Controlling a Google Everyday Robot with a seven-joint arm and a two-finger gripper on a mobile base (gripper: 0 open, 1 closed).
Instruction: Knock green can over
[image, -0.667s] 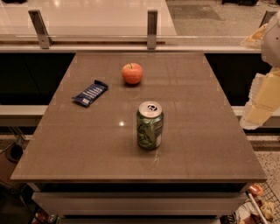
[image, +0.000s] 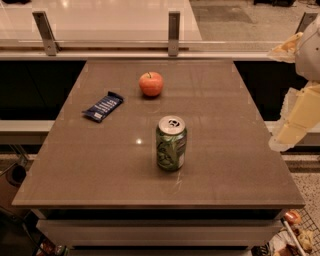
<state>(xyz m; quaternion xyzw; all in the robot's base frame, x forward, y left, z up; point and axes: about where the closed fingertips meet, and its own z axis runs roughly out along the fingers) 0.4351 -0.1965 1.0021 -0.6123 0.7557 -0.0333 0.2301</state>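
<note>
Green can (image: 171, 143) stood upright on the bench (image: 235, 165), a little toward 6 o'clock from the bench's middle, silver top and pull tab facing up. Apple (image: 151, 83) sat at about 11 o'clock from the can, well apart; blue snack bar (image: 103, 107) lay at about 10 o'clock, also well apart. Gripper (image: 299, 117) hung off the bench's right edge, at roughly 3 o'clock from the can and well clear of it; whether it was open or closed could not be told. Judgement: thin aluminium, stiff enough to push but easily dented, smooth and probably slippery; full or empty unknown, so weight uncertain. No hold needed: contact high on the side wall, near the rim, should tip it. A low push would likely skate it across the smooth bench; once down, it may roll.
</note>
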